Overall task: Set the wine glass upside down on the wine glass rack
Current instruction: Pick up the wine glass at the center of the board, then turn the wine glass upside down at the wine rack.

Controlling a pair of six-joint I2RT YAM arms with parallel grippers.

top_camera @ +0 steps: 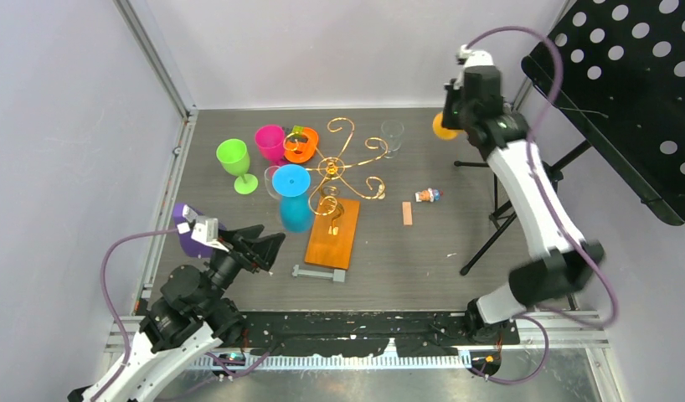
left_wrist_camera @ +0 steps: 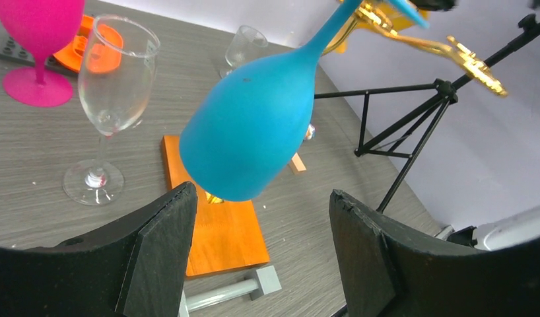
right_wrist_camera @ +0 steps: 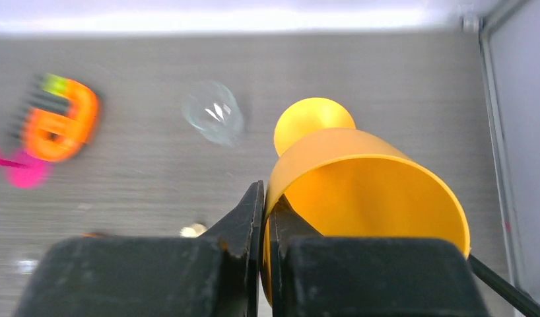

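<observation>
My right gripper is shut on the rim wall of a yellow wine glass, one finger inside the bowl and one outside. It holds the glass at the far right of the table, its foot pointing away from the wrist camera. The wine glass rack, gold wire scrolls on an orange wooden base, stands mid-table. A blue glass hangs upside down from one of its arms. My left gripper is open just short of the blue glass, with nothing between its fingers.
Green, pink and clear stemmed glasses stand left of the rack, with a purple one by my left arm. Also here are a clear tumbler, an orange toy, a grey bar and a black tripod.
</observation>
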